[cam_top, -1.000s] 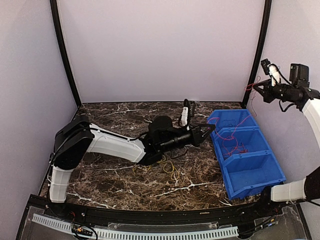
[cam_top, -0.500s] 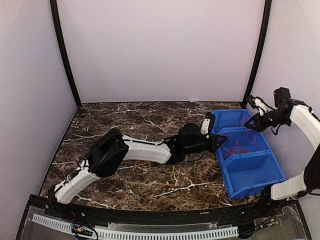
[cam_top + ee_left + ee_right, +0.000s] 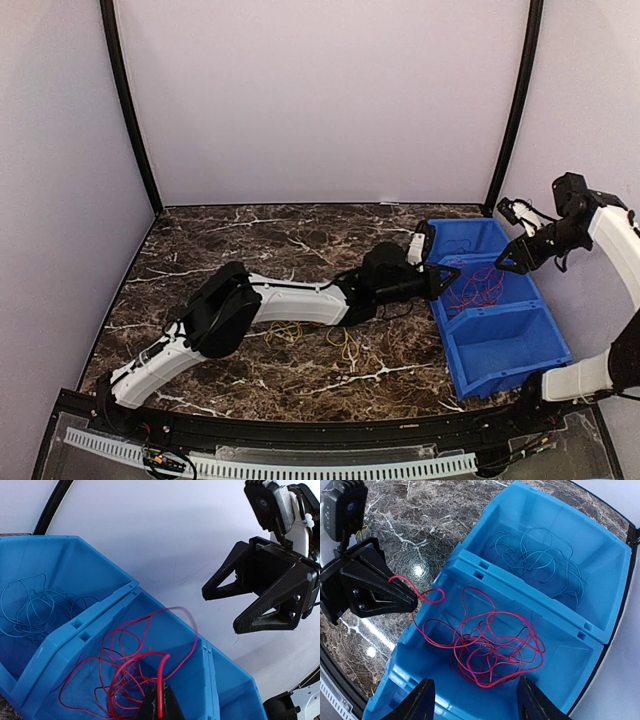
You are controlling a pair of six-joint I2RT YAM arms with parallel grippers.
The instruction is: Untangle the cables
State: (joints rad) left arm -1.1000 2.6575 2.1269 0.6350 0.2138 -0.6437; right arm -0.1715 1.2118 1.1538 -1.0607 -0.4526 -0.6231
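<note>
Nearest, thin yellow wires (image 3: 347, 345) loose on the dark marble tabletop (image 3: 230, 240), awaiting sorting. Further on, left gripper (image 3: 449, 276) clamped shut on one end of the thin red wire (image 3: 480, 655), probably guiding its coil into the blue plastic bin's (image 3: 505, 345) middle compartment. Beyond, right gripper (image 3: 220, 611) spread wide, empty, above.

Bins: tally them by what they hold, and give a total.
Holding blue cable: 1, the far bin
Holding red cable: 1, the middle bin
No cable visible: 1, the near bin
Total: 3 bins
</note>
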